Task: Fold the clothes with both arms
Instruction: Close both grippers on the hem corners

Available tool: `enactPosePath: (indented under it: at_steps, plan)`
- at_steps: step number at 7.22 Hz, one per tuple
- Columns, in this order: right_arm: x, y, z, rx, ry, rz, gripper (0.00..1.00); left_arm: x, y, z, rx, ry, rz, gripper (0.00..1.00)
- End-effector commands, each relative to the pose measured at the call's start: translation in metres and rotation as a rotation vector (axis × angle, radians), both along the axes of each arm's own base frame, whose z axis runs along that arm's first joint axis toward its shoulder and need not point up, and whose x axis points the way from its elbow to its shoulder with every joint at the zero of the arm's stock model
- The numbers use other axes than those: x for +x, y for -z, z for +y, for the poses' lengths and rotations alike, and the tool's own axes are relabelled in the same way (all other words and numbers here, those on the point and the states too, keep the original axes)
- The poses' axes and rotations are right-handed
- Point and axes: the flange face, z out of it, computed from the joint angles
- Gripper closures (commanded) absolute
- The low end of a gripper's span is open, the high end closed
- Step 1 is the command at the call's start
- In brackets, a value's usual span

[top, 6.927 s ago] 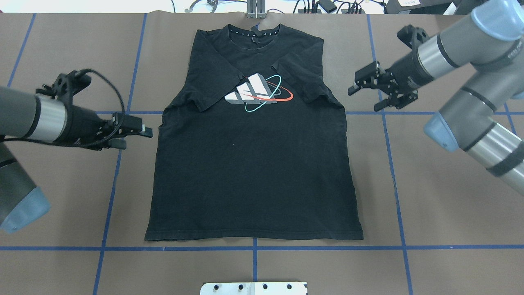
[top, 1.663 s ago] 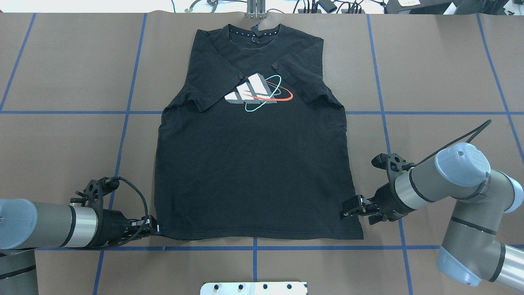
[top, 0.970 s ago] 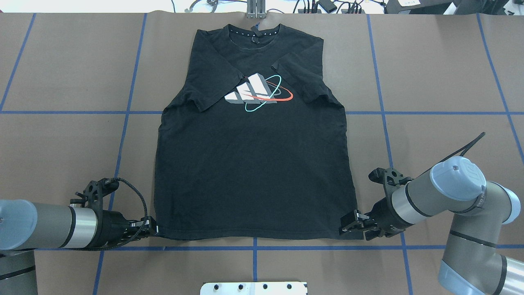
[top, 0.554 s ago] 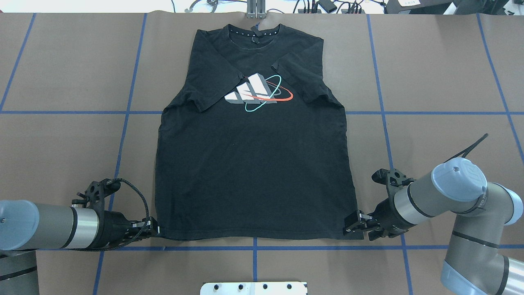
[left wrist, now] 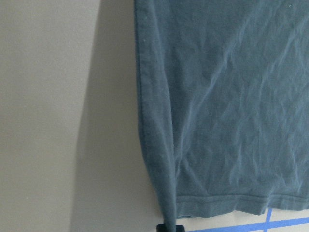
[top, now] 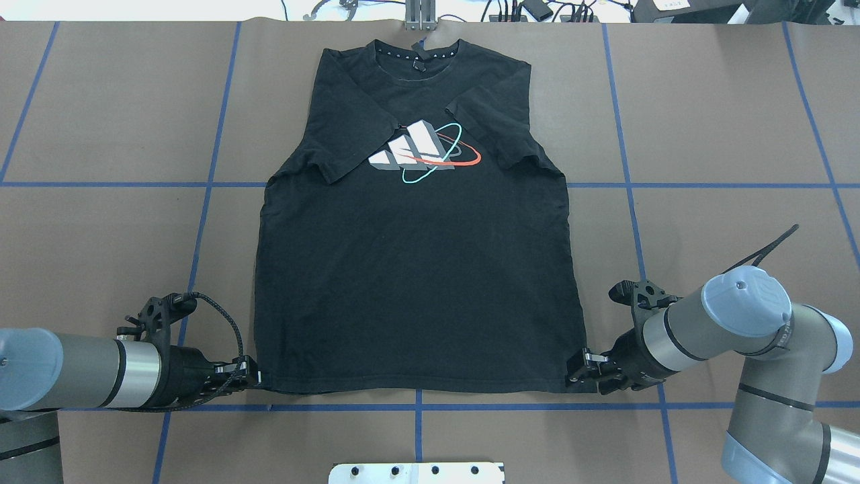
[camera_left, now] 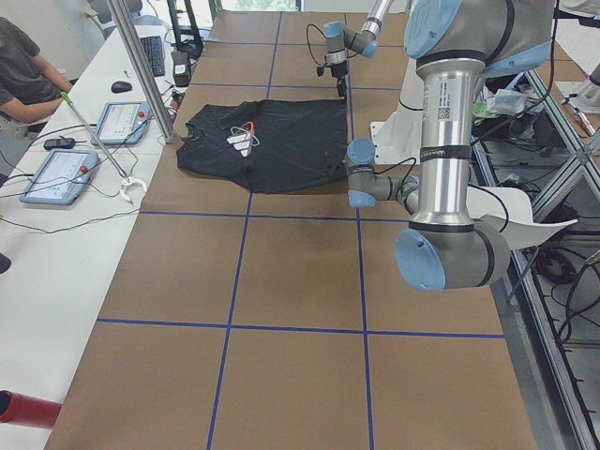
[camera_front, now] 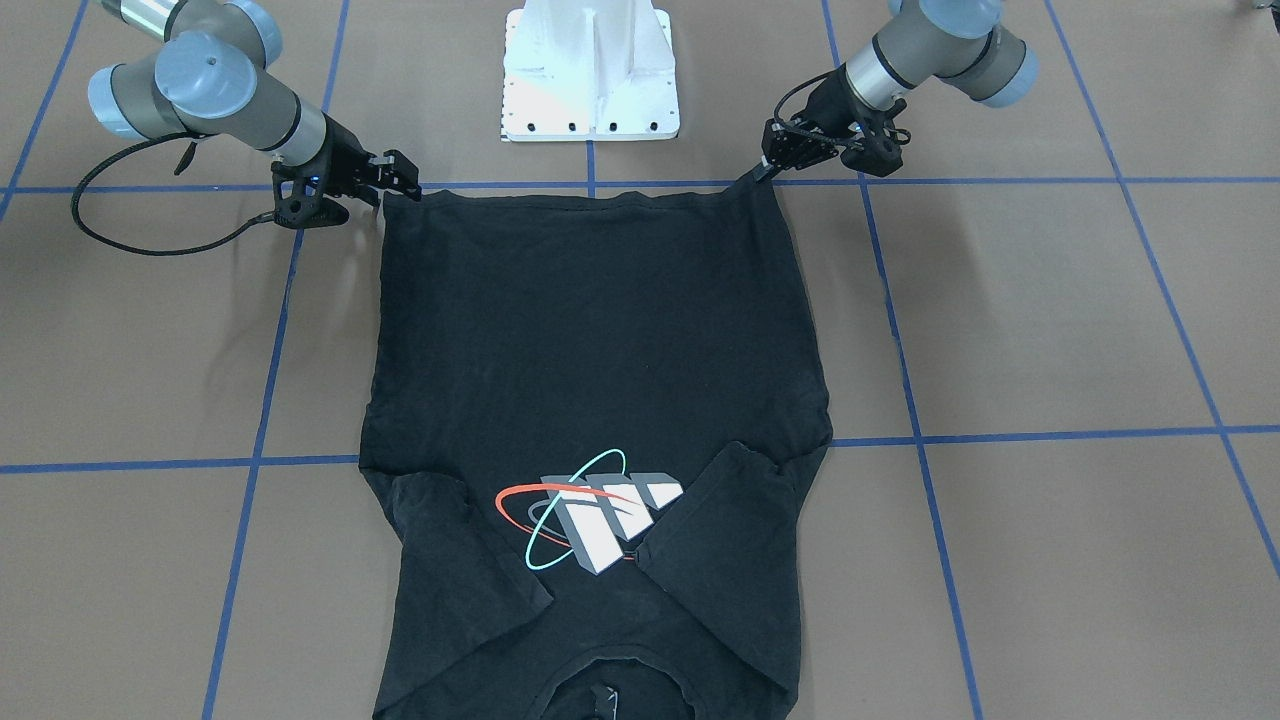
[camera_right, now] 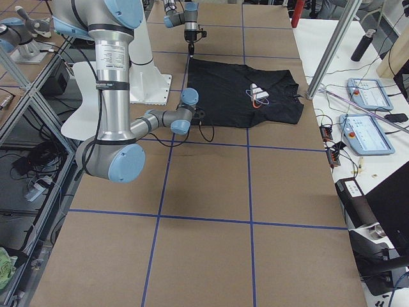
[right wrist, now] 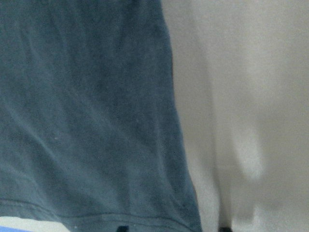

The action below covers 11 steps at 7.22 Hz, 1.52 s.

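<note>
T-shirt [top: 416, 282], black, lying flat and face up on a brown desk [top: 94, 269], seen from above. Its collar [top: 418, 55] is pointing to the desk's far edge and its hem [top: 416, 388] is running along the near edge, just beyond a blue tape line [top: 336, 407]. Both short sleeves [top: 342, 148] are lying folded inward over the chest, beside the white-grey print [top: 420, 151], giving the shirt nearly straight sides.

Two robot arms [top: 67, 366] are reaching in low from the near corners of the desk, one to each hem corner. The left gripper [top: 254, 380] is pressing together on the hem's left corner: in its wrist view the fabric edge is bunching toward a black fingertip [left wrist: 170, 227], which suggests a firm pinch. The right gripper [top: 576, 371] is sitting at the hem's right corner with its jaws spread. Its wrist view is showing one fingertip over the cloth and the other over bare desk, so it is straddling the corner, not pinching it.

Taking both hem corners at once is probably meant to let the arms lift the hem evenly and carry it toward the collar, keeping the fold square. That fold is not yet begun; closing the right gripper is probably coming first.
</note>
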Motion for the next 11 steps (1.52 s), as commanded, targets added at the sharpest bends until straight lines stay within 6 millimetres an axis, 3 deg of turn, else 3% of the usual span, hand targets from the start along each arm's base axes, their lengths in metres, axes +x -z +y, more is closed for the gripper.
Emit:
enactPosePath:
  at_steps: [1, 3, 7, 9, 10, 11]
  plan:
    - [0.0046, 0.0009, -0.0058, -0.003, -0.009, -0.003, 0.47, 0.0003, -0.001, 0.0005, -0.001, -0.001, -0.002, 1.0]
    - [0.0038, -0.0016, -0.0043, -0.001, -0.011, 0.003, 0.67, 0.0003, -0.0003, -0.0002, 0.0, 0.0, -0.001, 1.0]
    - [0.0046, -0.0005, -0.0035, -0.002, -0.007, -0.001, 0.54, -0.0003, -0.0003, 0.0, -0.002, 0.001, -0.001, 1.0]
    - [0.0053, -0.0036, -0.0015, -0.005, -0.004, 0.005, 0.55, -0.0003, -0.0003, 0.0, -0.002, 0.001, -0.001, 1.0]
    - [0.0053, -0.0038, -0.0015, -0.005, -0.004, 0.006, 0.63, 0.0, 0.0004, -0.0001, -0.001, 0.001, 0.001, 1.0]
    - [0.0053, -0.0036, -0.0015, -0.005, -0.004, 0.005, 0.9, 0.0003, 0.0012, -0.0003, 0.001, 0.0, 0.002, 1.0]
